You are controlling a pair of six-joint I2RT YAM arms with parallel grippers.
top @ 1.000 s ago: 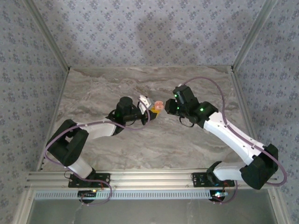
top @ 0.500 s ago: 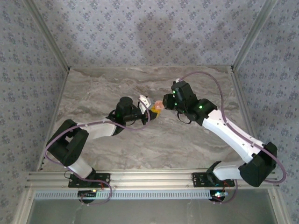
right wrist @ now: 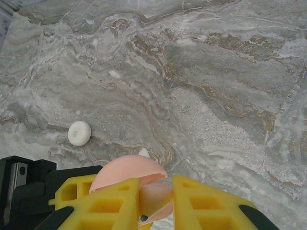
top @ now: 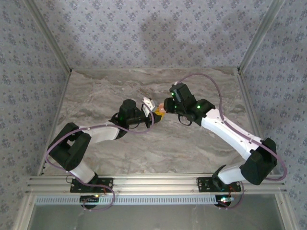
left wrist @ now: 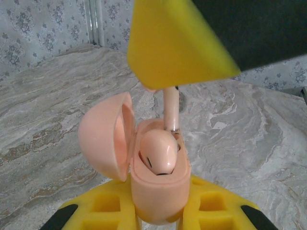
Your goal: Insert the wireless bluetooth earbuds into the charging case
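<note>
While the left gripper (left wrist: 156, 213) is clamped tight on the open pink charging case (left wrist: 160, 189) above the marble table (right wrist: 216, 72), the right gripper (right wrist: 156, 201) pinches one pink earbud (left wrist: 158, 151) by its head, its stem pointing down into the case. The earbud looks light, rigid and slick, so the head seems the safest hold.

Robot lab test cell, not a home; left arm (top: 96, 132) and right arm (top: 230, 134) bolted to an aluminium extrusion rail (top: 158, 181) at the near edge; marble-print tabletop (top: 105, 91) boxed in by floral-print panels (top: 144, 28) on metal corner posts (top: 48, 36)
</note>
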